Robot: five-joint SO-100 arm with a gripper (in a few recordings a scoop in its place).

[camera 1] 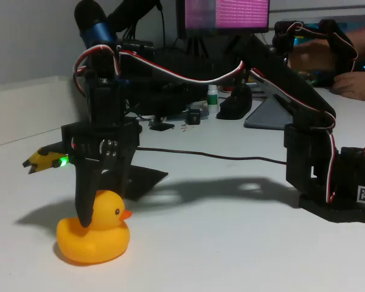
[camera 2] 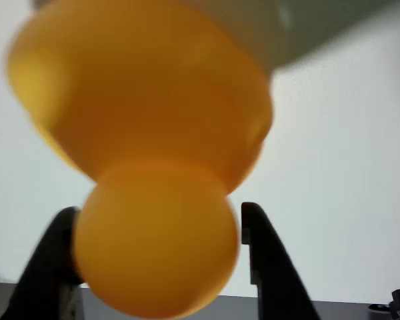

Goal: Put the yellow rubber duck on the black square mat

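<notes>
Spreading white under everything, the table (camera 1: 231, 243). Reaching down from the black base at the right of the fixed view to the yellow rubber duck (camera 1: 94, 234), the black arm (camera 1: 280, 85). Lying flat just behind the duck and partly hidden by the arm, the black square mat (camera 1: 147, 177). Sitting upright on the table in front of the mat, beak pointing right, the duck. Straddling the duck's head, the gripper (camera 2: 157, 257), jaws fairly wide, one finger (camera 2: 50, 260) pressing each side.
</notes>
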